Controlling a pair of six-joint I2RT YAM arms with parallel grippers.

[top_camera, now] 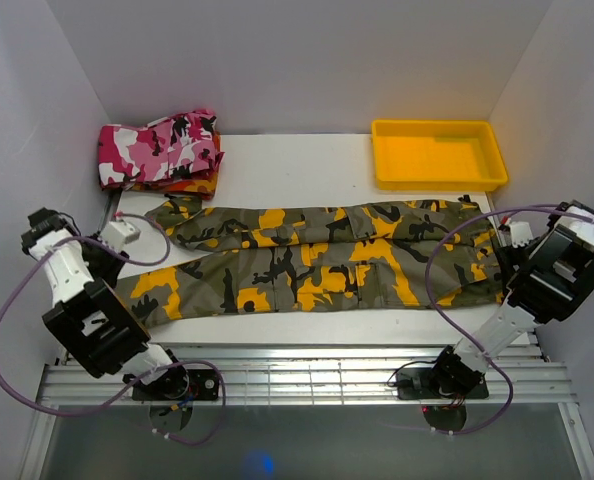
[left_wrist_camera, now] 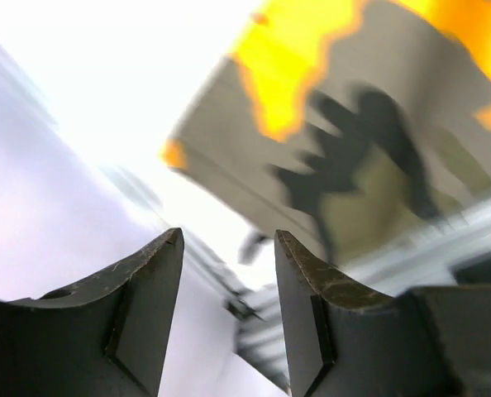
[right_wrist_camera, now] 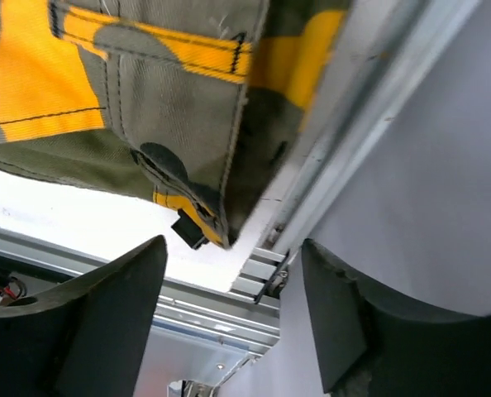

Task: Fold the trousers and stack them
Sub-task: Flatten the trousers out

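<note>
1. Trousers [top_camera: 307, 255] lie flat at full length between both end effectors, probably spread for folding.
2. Left end effector [left_wrist_camera: 227, 241]: partly open, empty; leg hem just ahead.
3. Right end effector [right_wrist_camera: 233, 248]: wide open, empty; waist corner just ahead.
4. White worktop [top_camera: 287, 160], white walls. Yellow tray [top_camera: 437, 155] beyond right end effector.

Top external: high, near side, facing down on table [top_camera: 297, 165] | left wrist: close above trousers [left_wrist_camera: 369, 149], left end | right wrist: close, right end | all 3 share trousers
</note>
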